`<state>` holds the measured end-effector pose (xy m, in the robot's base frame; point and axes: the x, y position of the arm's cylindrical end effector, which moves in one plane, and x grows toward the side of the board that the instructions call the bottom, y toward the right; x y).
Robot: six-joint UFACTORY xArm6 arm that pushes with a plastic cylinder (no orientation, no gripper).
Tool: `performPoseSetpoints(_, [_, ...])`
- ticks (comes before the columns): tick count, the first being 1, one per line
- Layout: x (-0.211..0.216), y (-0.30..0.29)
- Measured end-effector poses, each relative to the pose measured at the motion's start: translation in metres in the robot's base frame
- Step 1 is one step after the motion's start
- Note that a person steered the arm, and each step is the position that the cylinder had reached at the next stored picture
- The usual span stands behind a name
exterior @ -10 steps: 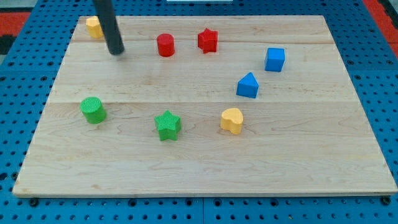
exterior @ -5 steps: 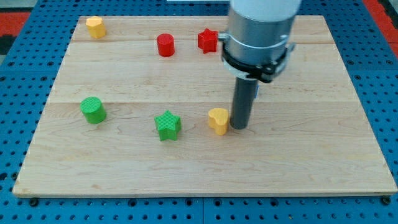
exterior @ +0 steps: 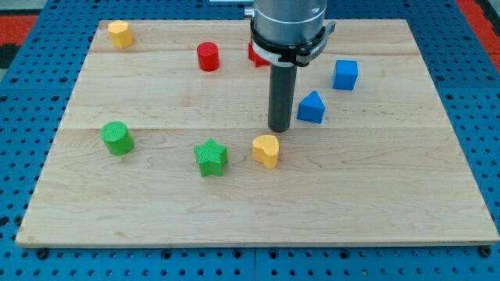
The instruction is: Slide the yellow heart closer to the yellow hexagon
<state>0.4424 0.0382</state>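
Note:
The yellow heart (exterior: pixel 266 150) lies on the wooden board (exterior: pixel 375 195) a little below the middle, just right of the green star (exterior: pixel 211 157). The yellow hexagon (exterior: pixel 119 33) sits in the board's top left corner, far from the heart. My tip (exterior: pixel 279 129) stands just above and slightly right of the heart, a small gap away from it. The arm's grey body hangs over the top middle of the board and hides most of the red star (exterior: pixel 255 53).
A red cylinder (exterior: pixel 208 57) stands at the top middle. A blue cube (exterior: pixel 345 74) and a blue triangular block (exterior: pixel 311 107) lie right of my tip. A green cylinder (exterior: pixel 117 138) sits at the left.
My tip came from the top left to the heart's right side, pushed the heart leftward toward the green star, and has now moved up and left, off the heart.

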Motion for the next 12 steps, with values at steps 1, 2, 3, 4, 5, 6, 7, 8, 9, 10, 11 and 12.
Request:
performPoseSetpoints(1, [0.000,0.000])
performPoseSetpoints(2, [0.001,-0.001])
performPoseSetpoints(3, [0.032,0.040])
performPoseSetpoints(4, [0.070,-0.002])
performPoseSetpoints(5, [0.023,-0.067])
performPoseSetpoints(6, [-0.025,-0.124])
performPoseSetpoints(7, [-0.027,-0.144])
performPoseSetpoints(8, [-0.022,-0.137])
performPoseSetpoints(9, [-0.006,-0.111])
performPoseSetpoints(10, [-0.034,-0.143])
performPoseSetpoints(11, [-0.094,-0.175])
performPoseSetpoints(12, [-0.129,-0.225])
